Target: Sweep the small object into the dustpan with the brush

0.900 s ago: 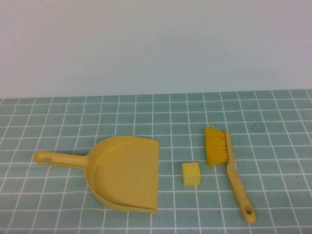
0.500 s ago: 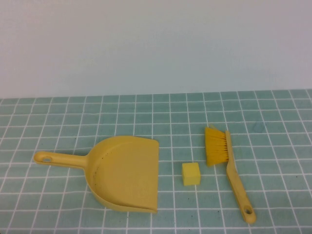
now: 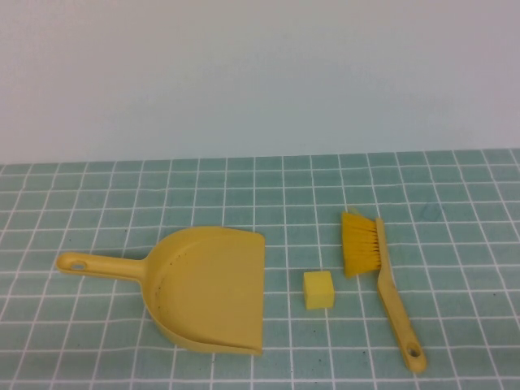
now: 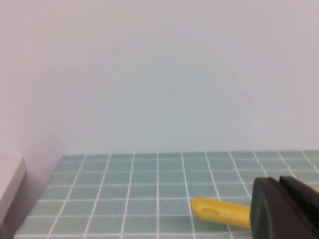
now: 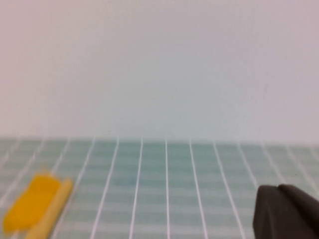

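A: Nothing has shifted across the last second; the brush [image 3: 382, 272] lies flat at right, handle toward the robot, bristles away; the small yellow block [image 3: 318, 290] sits between it and the dustpan [image 3: 207, 286], touching neither.

B: And the arms?

A: Both outside the high view; the left gripper [image 4: 286, 209] hangs near the dustpan handle, the right gripper [image 5: 286, 211] short of the brush; both are shut and empty; sweeping, by appearances, has not begun.
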Controlling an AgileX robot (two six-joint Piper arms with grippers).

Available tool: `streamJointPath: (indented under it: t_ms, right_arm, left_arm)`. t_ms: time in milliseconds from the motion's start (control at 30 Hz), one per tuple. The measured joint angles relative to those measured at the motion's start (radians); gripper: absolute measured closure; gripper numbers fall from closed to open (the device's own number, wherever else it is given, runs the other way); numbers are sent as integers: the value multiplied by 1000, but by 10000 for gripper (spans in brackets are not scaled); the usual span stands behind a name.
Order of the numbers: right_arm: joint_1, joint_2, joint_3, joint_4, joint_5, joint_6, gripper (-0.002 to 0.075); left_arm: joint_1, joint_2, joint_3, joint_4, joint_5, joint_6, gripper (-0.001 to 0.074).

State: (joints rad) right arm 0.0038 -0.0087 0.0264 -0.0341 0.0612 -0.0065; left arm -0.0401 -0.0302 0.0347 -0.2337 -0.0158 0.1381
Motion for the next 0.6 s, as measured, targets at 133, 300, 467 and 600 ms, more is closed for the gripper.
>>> streamJointPath:
  t_ms: [133, 300, 467, 600]
  right_arm:
    - [0, 0, 0, 0, -85, 0, 727]
    - [0, 0, 0, 0, -93, 0, 727]
    - [0, 0, 0, 0, -118, -15, 727]
    - [0, 0, 0, 0, -152, -15, 727]
  left_arm:
    - [0, 0, 0, 0, -2, 0, 736]
    - [0, 0, 0, 3, 6, 3, 736]
    - [0, 0, 0, -28, -45, -49, 736]
    - [0, 0, -2, -33, -93, -100, 736]
